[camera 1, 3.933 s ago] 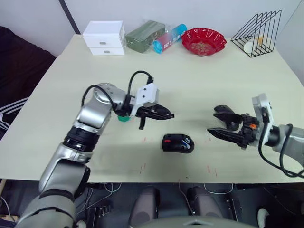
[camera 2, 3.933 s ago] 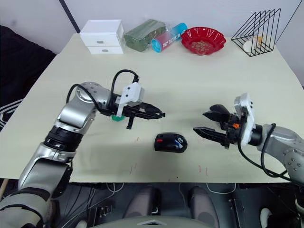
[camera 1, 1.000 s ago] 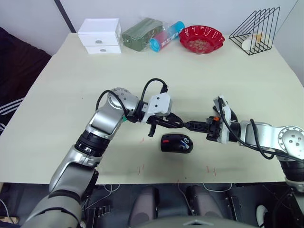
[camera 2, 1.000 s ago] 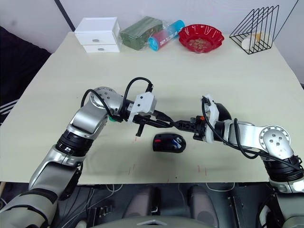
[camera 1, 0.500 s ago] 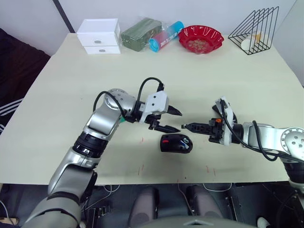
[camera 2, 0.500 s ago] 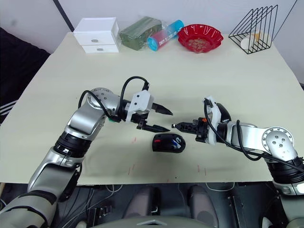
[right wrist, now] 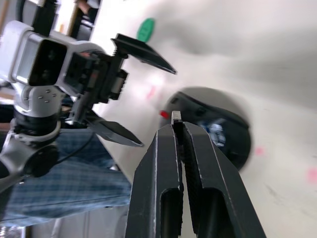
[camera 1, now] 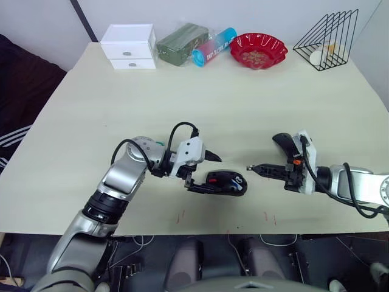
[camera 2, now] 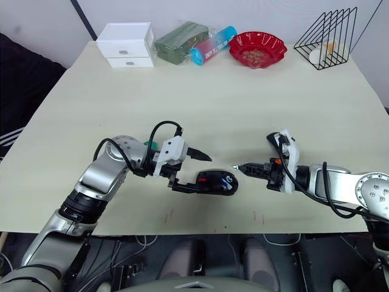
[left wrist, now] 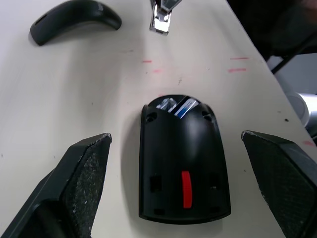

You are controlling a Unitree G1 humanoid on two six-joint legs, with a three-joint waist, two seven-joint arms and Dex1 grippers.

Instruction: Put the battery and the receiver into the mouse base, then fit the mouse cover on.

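We're lined up on the base, receiver pinched and ready to go in.

From our seat, the table [camera 1: 255,91] runs wide and pale, and the mouse base [camera 1: 227,182] sits at about 6 o'clock of its middle, a blue-and-silver cell already showing in its hollow. Our left gripper [camera 1: 203,172] stands spread wide, one finger either side of the base's 9 o'clock end. At 3 o'clock our right gripper [camera 1: 250,168] is clamped on the receiver [right wrist: 176,118], a tiny metal sliver at the tips. The mouse cover [left wrist: 74,21] lies beyond. We reckon the danger is the receiver slipping out, or jamming askew if we come in off-line, or the left fingers shoving the base as they close.
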